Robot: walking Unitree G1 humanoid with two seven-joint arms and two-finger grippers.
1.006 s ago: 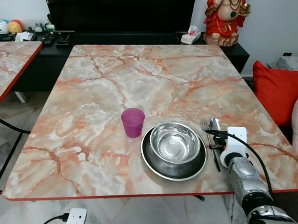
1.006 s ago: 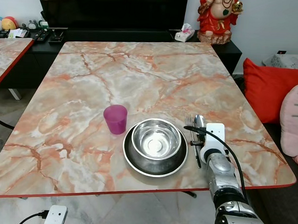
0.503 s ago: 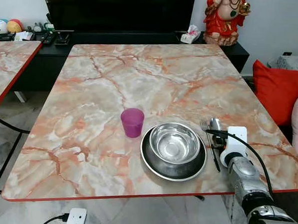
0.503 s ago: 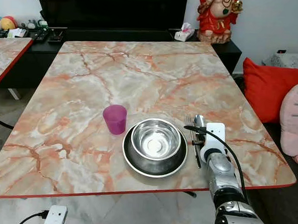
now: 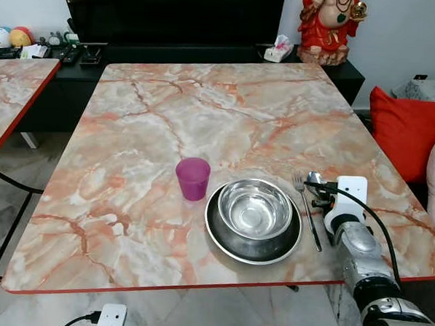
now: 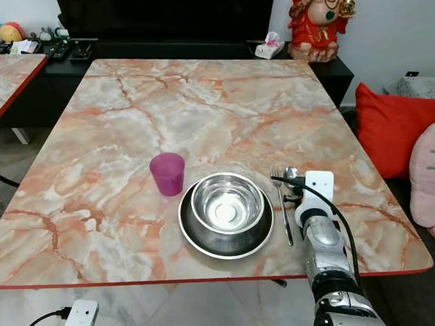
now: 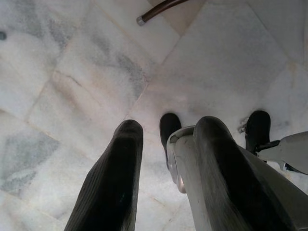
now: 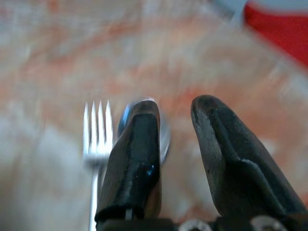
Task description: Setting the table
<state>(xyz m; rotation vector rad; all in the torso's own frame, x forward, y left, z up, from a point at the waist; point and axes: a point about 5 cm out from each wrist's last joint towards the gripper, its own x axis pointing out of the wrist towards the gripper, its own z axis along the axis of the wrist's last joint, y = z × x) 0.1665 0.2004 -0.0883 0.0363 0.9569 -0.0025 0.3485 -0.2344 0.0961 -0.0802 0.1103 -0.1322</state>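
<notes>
The right gripper (image 8: 175,159) hovers with its fingers parted and empty over the spoon (image 8: 163,132), whose handle they hide. The fork (image 5: 305,209) lies just beside, blurred, on the marble surface (image 5: 205,118). The left gripper (image 7: 166,178), fingers apart, hangs over the floor (image 7: 72,72).

Bowl (image 5: 255,207) nested in plate (image 5: 221,233), placed near front edge of table (image 5: 205,118), toward front right corner. Cup (image 5: 192,178) set just beside plate, on its left. Fork (image 5: 306,210) laid just right of plate; spoon (image 5: 315,179) beside fork, partly hidden under right gripper (image 5: 319,194) near right edge.
</notes>
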